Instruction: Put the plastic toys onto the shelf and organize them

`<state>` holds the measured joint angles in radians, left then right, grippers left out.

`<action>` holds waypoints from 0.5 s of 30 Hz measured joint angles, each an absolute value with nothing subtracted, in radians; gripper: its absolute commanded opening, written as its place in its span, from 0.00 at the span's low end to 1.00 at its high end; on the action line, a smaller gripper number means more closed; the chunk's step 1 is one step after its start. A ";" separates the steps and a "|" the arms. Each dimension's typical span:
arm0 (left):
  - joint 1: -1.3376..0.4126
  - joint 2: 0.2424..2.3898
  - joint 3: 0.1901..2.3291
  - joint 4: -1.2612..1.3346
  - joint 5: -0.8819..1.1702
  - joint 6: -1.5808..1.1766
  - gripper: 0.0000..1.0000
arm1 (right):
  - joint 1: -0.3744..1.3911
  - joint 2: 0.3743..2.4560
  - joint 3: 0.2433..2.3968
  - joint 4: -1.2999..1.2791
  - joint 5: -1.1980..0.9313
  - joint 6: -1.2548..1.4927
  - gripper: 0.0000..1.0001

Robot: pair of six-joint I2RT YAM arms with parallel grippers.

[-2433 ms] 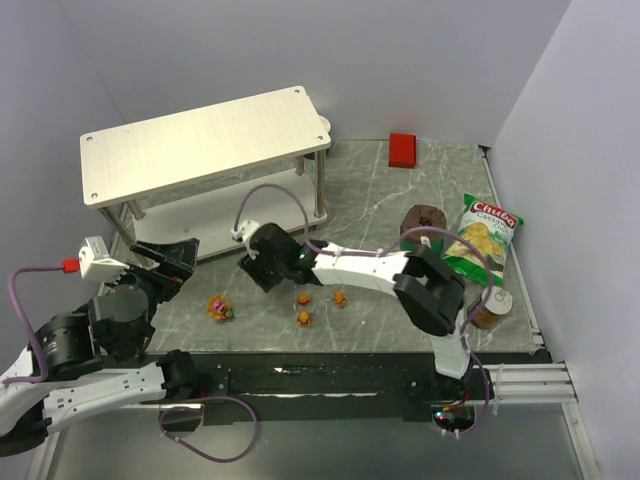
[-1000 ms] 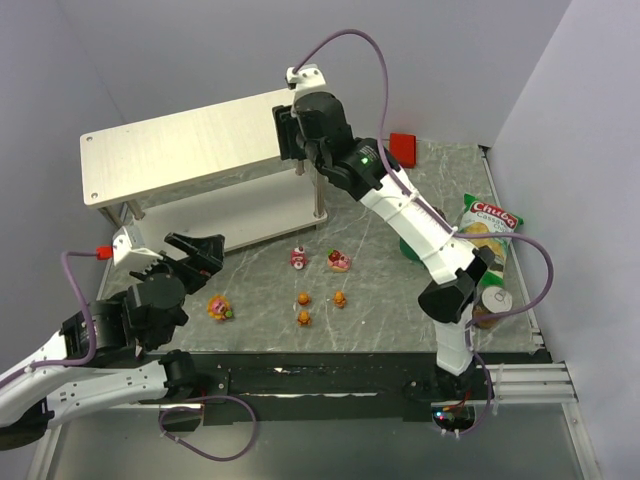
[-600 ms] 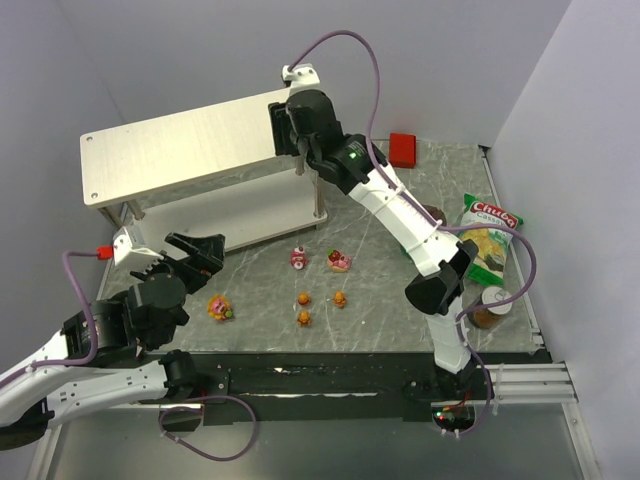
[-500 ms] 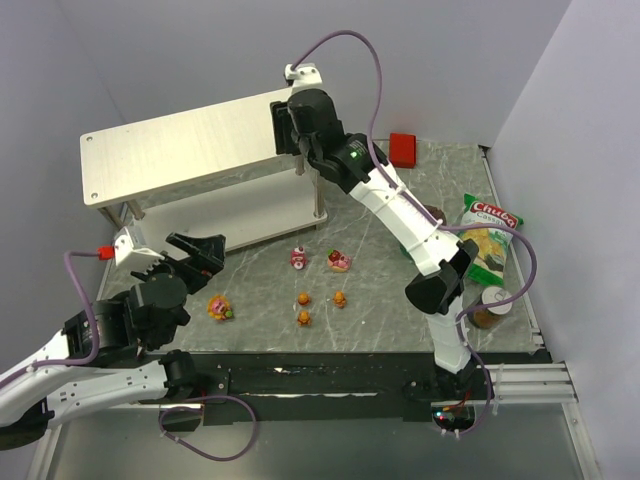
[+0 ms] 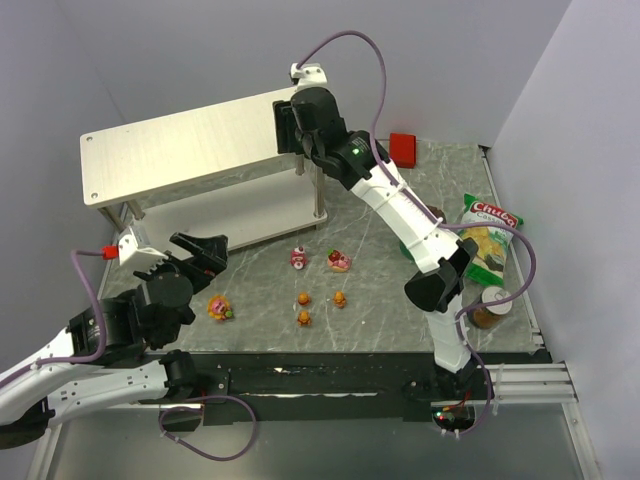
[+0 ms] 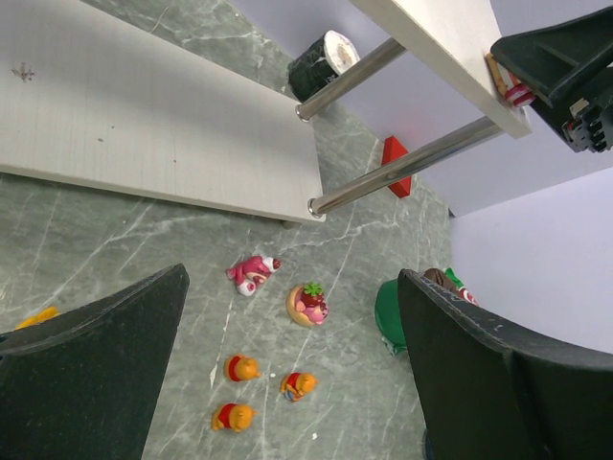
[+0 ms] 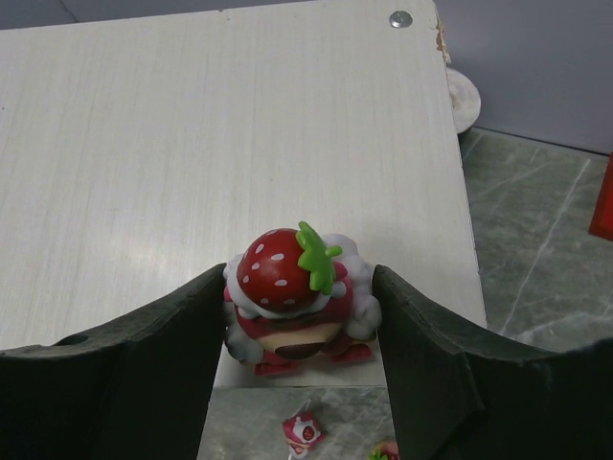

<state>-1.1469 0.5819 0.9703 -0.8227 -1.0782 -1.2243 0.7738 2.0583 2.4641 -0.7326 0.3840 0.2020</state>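
Observation:
My right gripper (image 5: 285,125) is at the right end of the shelf's top board (image 5: 180,150), opening around a strawberry bear (image 7: 292,292) that stands upright at the board's near edge (image 7: 192,144). On the floor lie a pink bear (image 5: 298,258), another strawberry bear (image 5: 339,262), three small orange bears (image 5: 303,298) and the orange-yellow flower-faced toy (image 5: 220,308). My left gripper (image 5: 195,255) is open and empty, above the floor left of the toys. Its wrist view shows the pink bear (image 6: 252,272), the strawberry bear (image 6: 309,305) and the orange bears (image 6: 242,367).
A red block (image 5: 402,149) lies at the back. A brown-and-green cylinder (image 5: 420,225), a chips bag (image 5: 487,238) and a jar (image 5: 488,308) stand at the right. A dark cup (image 6: 321,59) stands behind the shelf's legs.
My right arm lifted one strawberry bear from the floor to the right end of the shelf's top board. In the last half second it shifted slightly right. My left gripper edged right.

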 measured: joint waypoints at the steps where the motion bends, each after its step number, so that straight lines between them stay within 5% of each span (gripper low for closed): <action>1: -1.147 0.582 0.970 -0.827 -1.079 -1.228 0.96 | 0.772 2.063 2.468 -0.735 0.384 0.205 0.70; 10: -1.147 0.586 0.970 -0.855 -1.079 -1.260 0.97 | 0.772 2.067 2.474 -0.734 0.384 0.220 0.73; 15: -1.147 0.586 0.971 -0.870 -1.079 -1.272 0.96 | 0.772 2.067 2.474 -0.733 0.381 0.228 0.86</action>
